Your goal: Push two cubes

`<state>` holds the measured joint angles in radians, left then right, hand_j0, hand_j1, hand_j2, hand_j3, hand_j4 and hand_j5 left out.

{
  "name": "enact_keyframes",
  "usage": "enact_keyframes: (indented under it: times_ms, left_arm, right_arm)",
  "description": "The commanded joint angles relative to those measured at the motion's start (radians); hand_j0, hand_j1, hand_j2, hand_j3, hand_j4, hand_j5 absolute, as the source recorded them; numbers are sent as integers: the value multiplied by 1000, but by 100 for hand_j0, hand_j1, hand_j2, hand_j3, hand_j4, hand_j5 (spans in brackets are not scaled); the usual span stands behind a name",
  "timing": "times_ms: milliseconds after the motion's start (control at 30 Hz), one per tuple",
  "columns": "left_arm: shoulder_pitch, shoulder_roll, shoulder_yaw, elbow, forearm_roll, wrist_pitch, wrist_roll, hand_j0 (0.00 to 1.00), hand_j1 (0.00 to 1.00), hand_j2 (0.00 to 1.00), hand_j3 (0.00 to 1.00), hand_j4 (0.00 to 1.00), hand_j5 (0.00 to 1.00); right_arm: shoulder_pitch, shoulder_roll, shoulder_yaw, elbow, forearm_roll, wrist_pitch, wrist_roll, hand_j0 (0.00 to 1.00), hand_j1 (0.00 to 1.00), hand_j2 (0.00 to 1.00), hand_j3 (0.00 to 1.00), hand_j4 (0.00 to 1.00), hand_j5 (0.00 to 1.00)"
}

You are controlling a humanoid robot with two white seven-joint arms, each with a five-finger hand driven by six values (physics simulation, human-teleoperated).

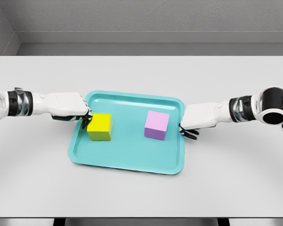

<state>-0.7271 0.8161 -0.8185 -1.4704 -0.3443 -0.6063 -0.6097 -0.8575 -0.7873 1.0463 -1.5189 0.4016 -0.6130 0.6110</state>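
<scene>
A teal tray (127,162) lies mid-table (141,75). On it, a yellow cube (100,127) sits at 9 o'clock and a pink cube (156,125) at 3 o'clock, well apart. The left hand (68,107) has curled fingertips touching the yellow cube; the right hand (200,117) rests at the tray's right rim, apart from the pink cube.

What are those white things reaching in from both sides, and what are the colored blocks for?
They are the two arms of a pretend robot inside a computer game-like world. The picture comes from a camera on its head, looking down at a grey table. On it sits a teal tray with a yellow cube and a pink cube. The left hand is right against the yellow cube. The right hand waits at the tray's edge, apart from the pink one. Nothing is held; the cubes are for pushing.
</scene>
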Motion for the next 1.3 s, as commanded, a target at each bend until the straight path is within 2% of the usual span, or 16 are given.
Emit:
enact_keyframes:
  times_ms: [0,233,533,767,933,1100,1133,1233,1267]
  left_arm:
    - [0,-15,-2,16,-13,-5,-1,34,34,34,34,34,34]
    - [-6,-75,-2,81,-13,-5,-1,34,34,34,34,34,34]
    - [-29,-124,1,104,2,-5,-1,34,34,34,34,34,34]
    - [-64,-183,10,196,16,-5,-1,34,34,34,34,34,34]
    - [-63,-110,71,213,71,-5,-1,35,35,35,35,35,35]
    - [-57,-60,75,205,120,-5,-1,36,36,36,36,36,36]
    - [-51,-23,71,164,154,-5,-1,37,37,37,37,37,37]
    - [26,43,32,-51,162,-5,-1,38,38,38,38,38,38]
    - [29,46,15,-77,162,-5,-1,38,38,38,38,38,38]
  right_arm:
    - [-2,13,8,0,-4,2,0,8,8,8,8,8,8]
    - [-25,36,40,0,-4,2,0,8,8,8,8,8,8]
    - [-43,69,54,0,-4,2,0,9,9,9,9,9,9]
    - [-54,102,55,0,2,2,0,9,9,9,9,9,9]
    - [-64,108,54,3,11,2,0,9,9,9,9,9,9]
    - [-63,94,54,17,11,2,0,12,12,12,12,12,12]
    - [-61,86,54,17,11,2,0,12,12,12,12,12,12]
    - [-60,85,54,52,11,2,0,12,12,12,12,12,12]
    - [-61,86,54,52,11,2,0,12,12,12,12,12,12]
